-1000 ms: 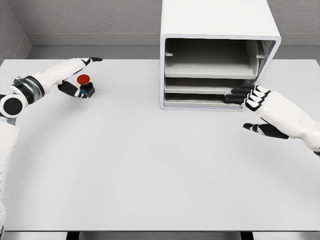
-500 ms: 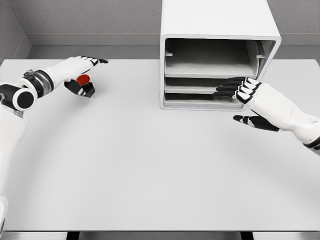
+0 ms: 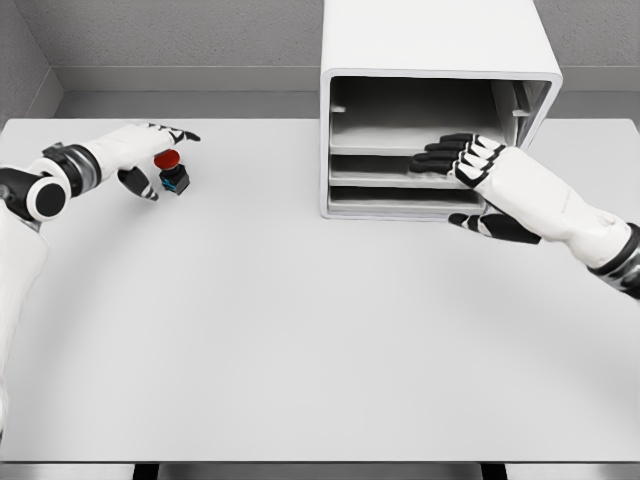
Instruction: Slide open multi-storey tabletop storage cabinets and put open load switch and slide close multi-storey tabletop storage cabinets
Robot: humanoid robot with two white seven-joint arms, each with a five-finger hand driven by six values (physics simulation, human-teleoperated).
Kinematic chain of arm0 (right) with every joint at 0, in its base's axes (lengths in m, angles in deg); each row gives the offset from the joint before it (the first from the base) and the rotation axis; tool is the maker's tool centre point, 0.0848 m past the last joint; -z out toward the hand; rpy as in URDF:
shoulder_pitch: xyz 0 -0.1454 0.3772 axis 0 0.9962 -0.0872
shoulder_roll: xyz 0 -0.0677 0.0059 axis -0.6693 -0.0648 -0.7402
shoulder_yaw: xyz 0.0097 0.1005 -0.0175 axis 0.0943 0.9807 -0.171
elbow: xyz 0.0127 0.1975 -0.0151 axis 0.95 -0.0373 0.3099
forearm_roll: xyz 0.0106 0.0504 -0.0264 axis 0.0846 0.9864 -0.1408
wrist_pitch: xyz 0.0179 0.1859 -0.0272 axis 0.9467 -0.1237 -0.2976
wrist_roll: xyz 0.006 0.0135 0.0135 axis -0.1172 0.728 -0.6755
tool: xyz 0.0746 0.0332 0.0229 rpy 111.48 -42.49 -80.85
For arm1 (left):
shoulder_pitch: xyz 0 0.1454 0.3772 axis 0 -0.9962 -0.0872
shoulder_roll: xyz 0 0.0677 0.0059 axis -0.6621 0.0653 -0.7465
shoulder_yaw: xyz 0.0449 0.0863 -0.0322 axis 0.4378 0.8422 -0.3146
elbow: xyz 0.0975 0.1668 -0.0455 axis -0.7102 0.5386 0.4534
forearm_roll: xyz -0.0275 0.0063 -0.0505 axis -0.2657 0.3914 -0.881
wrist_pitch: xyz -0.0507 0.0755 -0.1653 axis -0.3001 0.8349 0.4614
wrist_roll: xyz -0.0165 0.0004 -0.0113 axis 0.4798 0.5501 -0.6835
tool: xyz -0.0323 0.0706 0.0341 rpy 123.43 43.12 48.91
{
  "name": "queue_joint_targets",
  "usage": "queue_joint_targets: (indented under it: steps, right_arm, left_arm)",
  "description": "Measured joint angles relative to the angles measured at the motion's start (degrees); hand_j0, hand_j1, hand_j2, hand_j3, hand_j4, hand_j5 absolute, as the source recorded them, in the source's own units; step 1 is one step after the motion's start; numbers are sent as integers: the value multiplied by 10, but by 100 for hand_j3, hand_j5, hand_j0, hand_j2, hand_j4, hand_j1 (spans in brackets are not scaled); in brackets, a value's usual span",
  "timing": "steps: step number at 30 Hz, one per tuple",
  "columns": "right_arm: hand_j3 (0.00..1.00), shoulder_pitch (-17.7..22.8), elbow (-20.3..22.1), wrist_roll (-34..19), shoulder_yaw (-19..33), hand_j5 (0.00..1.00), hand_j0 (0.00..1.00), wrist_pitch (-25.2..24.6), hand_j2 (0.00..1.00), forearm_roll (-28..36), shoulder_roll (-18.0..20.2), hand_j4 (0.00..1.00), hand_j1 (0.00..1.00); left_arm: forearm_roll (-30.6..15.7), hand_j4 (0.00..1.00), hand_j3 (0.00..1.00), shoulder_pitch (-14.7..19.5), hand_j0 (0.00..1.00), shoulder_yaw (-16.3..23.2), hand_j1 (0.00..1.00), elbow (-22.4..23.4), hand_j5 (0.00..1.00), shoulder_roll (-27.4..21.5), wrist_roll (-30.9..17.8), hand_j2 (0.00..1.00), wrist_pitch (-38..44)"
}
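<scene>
The load switch, a small black body with a red round button, stands at the table's far left. My left hand cups it from the left, fingers stretched over the button and thumb low beside the body; no firm grasp shows. The white multi-storey cabinet stands at the back, right of centre, its front showing three stacked trays. My right hand is open. Its dark fingers are in front of the top tray's edge, and the thumb hangs in front of the bottom tray.
The grey table stretches wide in front of the cabinet. A grey wall runs behind the table's far edge. The right forearm crosses the cabinet's lower right corner.
My right hand rose from the bottom tray's front to the top tray and slid left. The left hand drew in closer around the switch, which stayed in about the same place.
</scene>
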Motion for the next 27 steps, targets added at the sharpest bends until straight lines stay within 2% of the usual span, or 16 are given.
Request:
queue_joint_targets:
  steps: [1,5,9,12,20,27]
  right_arm:
    - [87,-3,-7,0,0,87,87,0,87,0,-3,87,87]
    - [87,-26,-36,-1,-3,87,87,0,87,1,-17,87,87]
    - [87,-47,-66,-3,-22,87,87,0,87,0,-35,87,87]
    - [88,-55,-81,-27,-32,88,88,0,88,-1,-53,88,88]
    - [88,-85,-127,-47,-40,88,88,0,88,-1,-85,88,88]
    - [88,-98,-167,-78,-42,88,88,0,88,-2,-116,88,88]
  left_arm:
    - [1,91,91,1,91,1,91,1,91,0,0,91,0]
    - [2,78,78,1,78,2,78,2,78,0,0,78,0]
    - [2,73,73,1,73,3,73,3,73,0,0,73,0]
    - [2,66,66,1,66,3,66,2,66,0,0,66,0]
    - [2,64,64,1,64,3,64,3,64,0,0,64,1]
    - [-1,50,50,2,50,3,50,3,50,0,1,50,3]
